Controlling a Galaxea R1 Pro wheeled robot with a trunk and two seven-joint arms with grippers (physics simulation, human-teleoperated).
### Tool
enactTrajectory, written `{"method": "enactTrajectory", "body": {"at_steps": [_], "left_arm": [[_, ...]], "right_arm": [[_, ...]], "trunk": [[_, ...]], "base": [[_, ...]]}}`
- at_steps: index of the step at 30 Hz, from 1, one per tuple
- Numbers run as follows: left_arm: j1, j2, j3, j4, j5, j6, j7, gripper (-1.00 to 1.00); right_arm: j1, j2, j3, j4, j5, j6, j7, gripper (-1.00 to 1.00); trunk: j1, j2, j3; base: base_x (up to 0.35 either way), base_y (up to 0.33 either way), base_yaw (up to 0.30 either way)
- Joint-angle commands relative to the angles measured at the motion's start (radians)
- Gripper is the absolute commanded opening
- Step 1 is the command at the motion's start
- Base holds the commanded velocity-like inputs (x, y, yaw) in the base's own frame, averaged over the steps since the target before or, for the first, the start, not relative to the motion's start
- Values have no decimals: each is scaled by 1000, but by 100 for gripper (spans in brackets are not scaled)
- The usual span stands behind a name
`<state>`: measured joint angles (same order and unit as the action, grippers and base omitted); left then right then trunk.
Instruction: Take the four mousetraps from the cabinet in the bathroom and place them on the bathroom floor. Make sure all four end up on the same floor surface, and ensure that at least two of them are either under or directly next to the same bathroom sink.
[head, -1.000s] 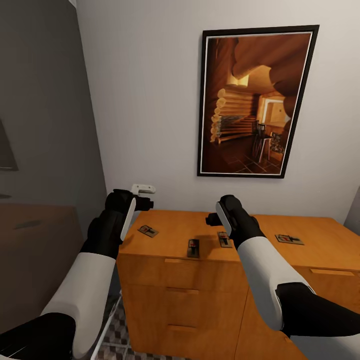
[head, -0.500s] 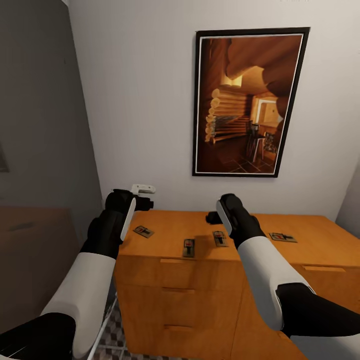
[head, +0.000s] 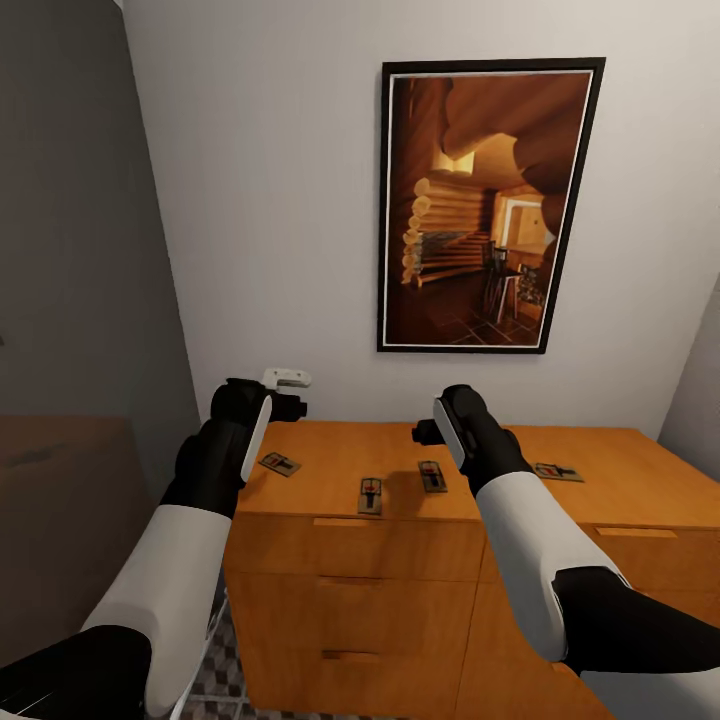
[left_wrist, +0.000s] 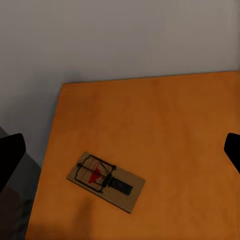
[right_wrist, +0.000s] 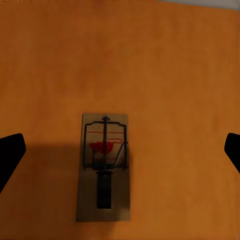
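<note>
Presently the cabinet (head: 400, 545), a low orange-brown wooden chest with drawer fronts and slim bar handles, stands against a pale wall (head: 290, 200) beneath a framed picture (head: 480, 205) of a log interior. Four mousetraps lie flat on its top, all apart from one another: the first mousetrap (head: 280, 464) near the left end, the second mousetrap (head: 371, 494) close to the front edge, the third mousetrap (head: 432, 475) just beside the right forearm, and the fourth mousetrap (head: 558, 471) further right. None is held. The left gripper (head: 290, 385) is raised above the cabinet's left rear corner; in the left wrist view its dark fingertips (left_wrist: 10, 155) sit at opposite edges of the frame, spread wide, with the first mousetrap (left_wrist: 106, 181) lying askew on the orange top between and below them, untouched. The right gripper (head: 425, 434) hangs over the middle of the cabinet top; the right wrist view shows its fingertips (right_wrist: 10, 152) likewise parted to the frame edges, with the third mousetrap (right_wrist: 104, 166) squarely between them, red bait pad visible, not in contact. A strip of the bathroom floor (head: 215, 672), cube-patterned tile, shows at the cabinet's lower left
</note>
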<state>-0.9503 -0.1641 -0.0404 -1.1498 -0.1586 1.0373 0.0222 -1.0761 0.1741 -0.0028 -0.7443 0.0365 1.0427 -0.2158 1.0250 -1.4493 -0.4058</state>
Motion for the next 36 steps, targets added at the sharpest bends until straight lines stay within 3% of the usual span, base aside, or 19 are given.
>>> {"method": "enactTrajectory", "body": {"at_steps": [1,21,36], "left_arm": [[-1,0,-1,-1,-1,4,2,100],[-1,0,-1,-1,-1,4,2,100],[-1,0,-1,1,-1,4,2,100]], "right_arm": [[-1,0,0,-1,3,4,1,100],[-1,0,-3,-1,3,4,3,100],[-1,0,-26,16,0,4,0,100]], "trunk": [[0,-1,-1],[0,-1,-1],[0,-1,-1]], "base": [[0,0,-5],[-82,0,-1],[-4,0,0]]}}
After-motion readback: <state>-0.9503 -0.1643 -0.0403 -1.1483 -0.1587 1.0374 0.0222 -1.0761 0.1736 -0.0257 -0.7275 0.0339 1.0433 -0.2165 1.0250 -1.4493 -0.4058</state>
